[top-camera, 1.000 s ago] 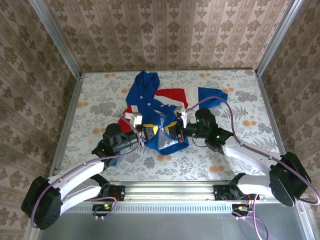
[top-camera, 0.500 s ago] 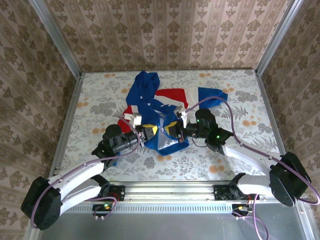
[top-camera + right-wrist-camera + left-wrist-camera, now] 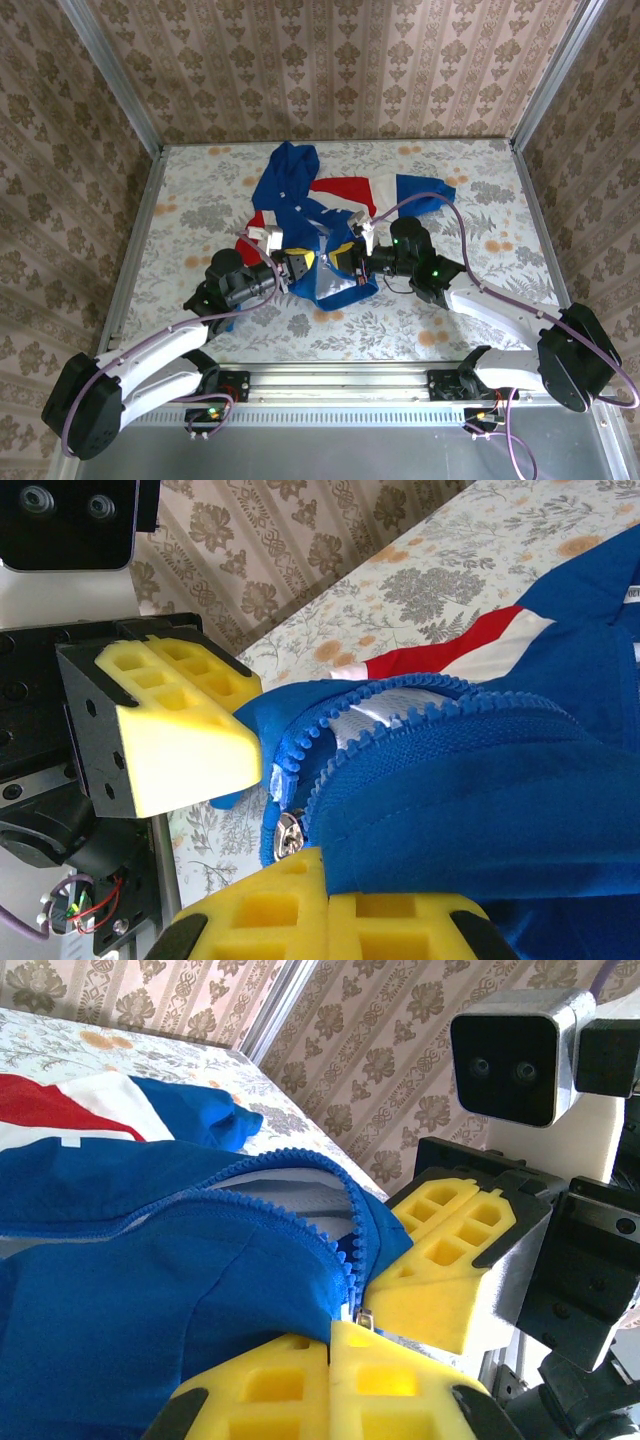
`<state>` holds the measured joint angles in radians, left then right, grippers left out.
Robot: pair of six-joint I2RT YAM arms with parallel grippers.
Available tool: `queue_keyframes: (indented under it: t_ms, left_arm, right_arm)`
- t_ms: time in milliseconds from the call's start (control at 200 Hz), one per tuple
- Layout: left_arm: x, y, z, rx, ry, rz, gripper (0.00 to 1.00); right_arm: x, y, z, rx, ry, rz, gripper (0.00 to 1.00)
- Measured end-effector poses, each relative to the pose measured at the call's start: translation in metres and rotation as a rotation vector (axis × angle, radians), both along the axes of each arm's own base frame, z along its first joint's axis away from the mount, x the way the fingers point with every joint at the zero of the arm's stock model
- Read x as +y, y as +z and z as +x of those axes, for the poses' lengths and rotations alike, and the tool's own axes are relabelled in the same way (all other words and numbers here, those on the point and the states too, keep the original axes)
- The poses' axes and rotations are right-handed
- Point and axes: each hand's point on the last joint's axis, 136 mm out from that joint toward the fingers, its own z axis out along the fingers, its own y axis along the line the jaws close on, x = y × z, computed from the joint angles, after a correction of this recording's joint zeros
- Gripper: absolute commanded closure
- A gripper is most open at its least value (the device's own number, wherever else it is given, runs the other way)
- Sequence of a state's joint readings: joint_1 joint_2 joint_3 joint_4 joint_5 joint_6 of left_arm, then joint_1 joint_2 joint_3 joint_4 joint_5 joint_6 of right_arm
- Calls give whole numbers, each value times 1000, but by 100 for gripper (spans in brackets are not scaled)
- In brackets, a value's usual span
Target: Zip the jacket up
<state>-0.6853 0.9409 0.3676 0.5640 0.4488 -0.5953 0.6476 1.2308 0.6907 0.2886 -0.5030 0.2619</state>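
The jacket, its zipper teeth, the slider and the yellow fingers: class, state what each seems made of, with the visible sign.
The jacket: matte blue cloth, going by soft folds and stitched seams. The zipper teeth: blue, chunky, uniform, probably moulded plastic. The slider: shiny silver, likely metal. The yellow fingers: matte, with square pockets; plastic or firm foam, unclear.

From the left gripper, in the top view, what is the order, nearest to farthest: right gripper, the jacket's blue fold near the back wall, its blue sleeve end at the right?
1. Right gripper, yellow-padded, directly beside it.
2. Blue fold of the jacket, straight ahead.
3. Blue sleeve end, far right.
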Motion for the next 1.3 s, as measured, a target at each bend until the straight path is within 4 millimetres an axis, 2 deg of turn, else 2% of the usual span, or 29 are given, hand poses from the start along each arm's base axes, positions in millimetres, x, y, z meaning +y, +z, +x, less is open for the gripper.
queue_keyframes:
  t_ms: [720,1010,1300]
  left_arm:
    - [-3,-10,-9,24,-20,7,100]
    - [-1,-4,-14,12,-20,-3,100]
    - [0,-8,-14,24,-15,9,100]
  right_arm:
    - [0,-1,1,0,-5,-3,100]
    - [0,-1,1,-1,-4,-2,100]
    - [0,-1,0,2,-4,-1,100]
